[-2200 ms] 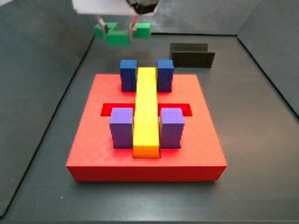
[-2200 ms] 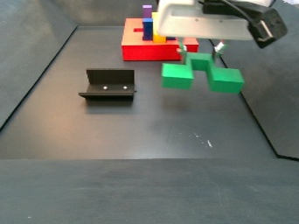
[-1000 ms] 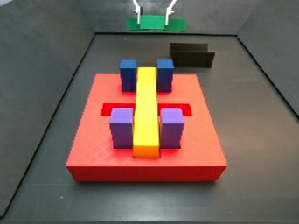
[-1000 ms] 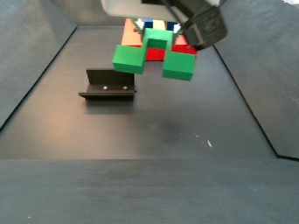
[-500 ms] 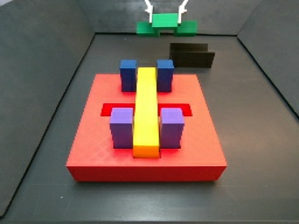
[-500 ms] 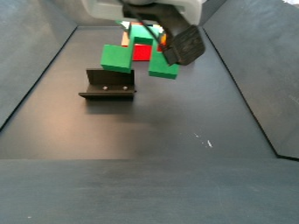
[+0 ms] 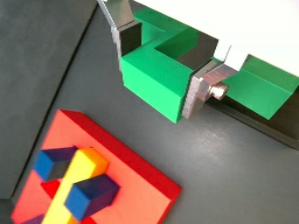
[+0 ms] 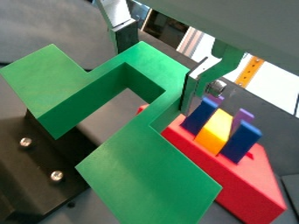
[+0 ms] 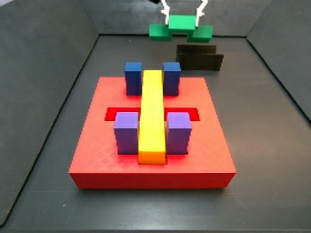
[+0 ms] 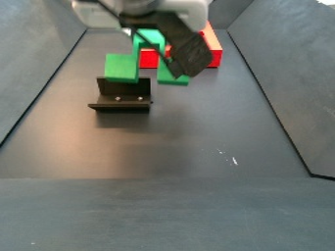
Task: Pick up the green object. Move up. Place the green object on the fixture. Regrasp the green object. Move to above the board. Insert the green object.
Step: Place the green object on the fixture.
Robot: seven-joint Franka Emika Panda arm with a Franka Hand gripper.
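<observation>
The green object [image 9: 179,32] is an arch-shaped piece held in the air, and my gripper [image 9: 183,19] is shut on its middle block. In both wrist views the silver fingers [image 7: 205,87] [image 8: 197,84] press its two sides, with the legs sticking out past them. It hangs just over the black fixture [image 10: 120,96], one leg [image 10: 121,67] close above the fixture's back wall; I cannot tell whether they touch. The fixture [image 9: 201,56] stands behind the red board [image 9: 152,146]. The board carries a yellow bar [image 9: 151,114], blue blocks [image 9: 134,73], purple blocks [image 9: 126,133] and a recess [image 9: 116,115].
Grey walls enclose the dark floor [image 10: 197,137] on all sides. The board [image 10: 211,49] lies partly hidden behind the gripper [image 10: 155,41] in a side view. In a wrist view the fixture's screwed base [image 8: 35,166] lies under the green object [image 8: 117,114], beside the board [image 8: 239,188].
The gripper has carried the green object away from the board side toward the fixture and higher, turning it on the way. Its grip stayed shut throughout.
</observation>
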